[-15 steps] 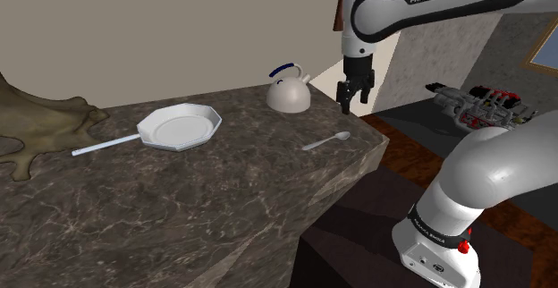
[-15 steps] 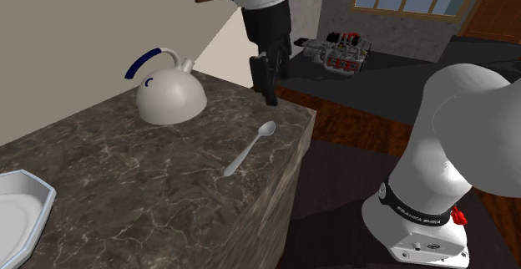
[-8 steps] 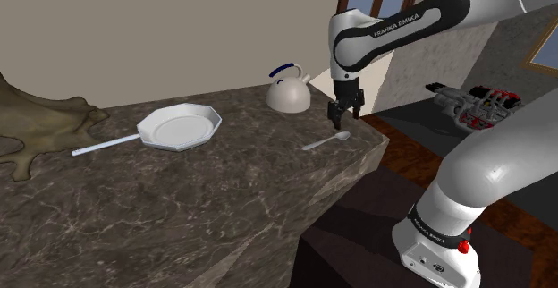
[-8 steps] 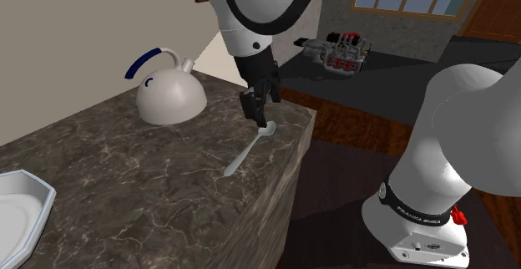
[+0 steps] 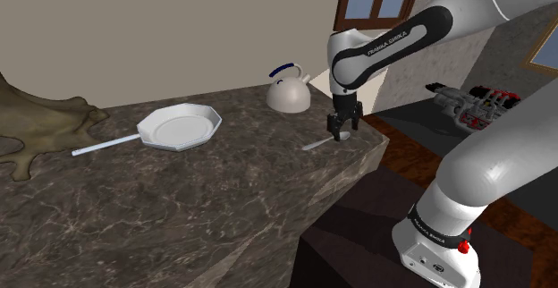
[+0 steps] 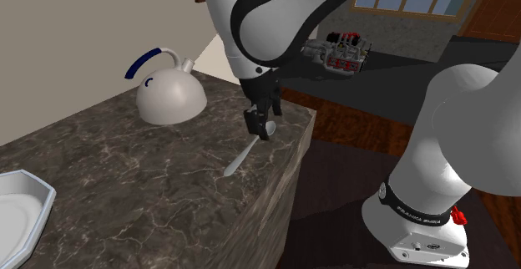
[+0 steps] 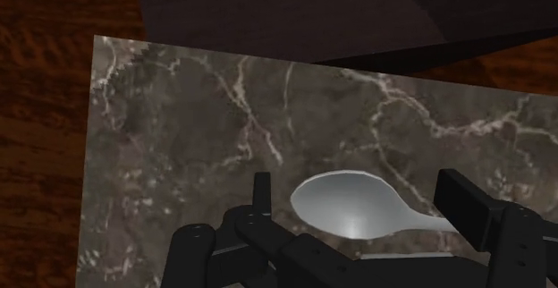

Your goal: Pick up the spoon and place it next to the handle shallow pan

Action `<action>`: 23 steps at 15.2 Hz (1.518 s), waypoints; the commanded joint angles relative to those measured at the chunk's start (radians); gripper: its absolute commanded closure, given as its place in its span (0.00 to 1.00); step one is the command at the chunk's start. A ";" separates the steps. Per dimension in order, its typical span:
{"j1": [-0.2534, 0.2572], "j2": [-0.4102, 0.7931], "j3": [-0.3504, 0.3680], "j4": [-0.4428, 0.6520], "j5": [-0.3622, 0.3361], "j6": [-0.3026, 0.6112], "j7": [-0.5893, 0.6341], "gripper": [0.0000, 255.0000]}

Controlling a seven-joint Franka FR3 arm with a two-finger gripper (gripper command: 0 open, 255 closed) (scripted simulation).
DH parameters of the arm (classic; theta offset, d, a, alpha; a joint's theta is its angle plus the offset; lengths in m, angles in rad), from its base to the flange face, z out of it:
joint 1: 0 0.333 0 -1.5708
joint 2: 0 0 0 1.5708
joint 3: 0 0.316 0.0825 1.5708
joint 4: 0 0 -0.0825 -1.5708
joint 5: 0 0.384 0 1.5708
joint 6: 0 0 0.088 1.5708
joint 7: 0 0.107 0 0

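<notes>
Gripper (image 7: pixel 358 186) open, straddling spoon (image 7: pixel 353 210) bowl, not gripping. Spoon lies well apart from pan (image 5: pixel 179 127). Grasp, carry and placing left.

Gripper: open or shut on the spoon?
Open. Wrist view: the black two-finger gripper has its fingers apart, flanking the pale grey spoon lying on the dark marbled counter.

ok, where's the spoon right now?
The spoon lies flat on the dark veined counter near its corner at the shoulder view's right, a little apart from the kettle; its bowl sits between the open jaws.
</notes>
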 commanded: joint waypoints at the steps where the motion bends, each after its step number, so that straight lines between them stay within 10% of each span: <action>1: -0.002 0.012 -0.002 -0.011 -0.004 0.024 0.001 0.00; 8: -0.002 0.011 -0.002 -0.011 -0.004 0.024 0.001 0.00; 9: -0.002 0.011 -0.002 -0.011 -0.004 0.024 0.001 1.00; 23: 0.000 -0.035 -0.002 0.022 0.003 -0.055 -0.010 1.00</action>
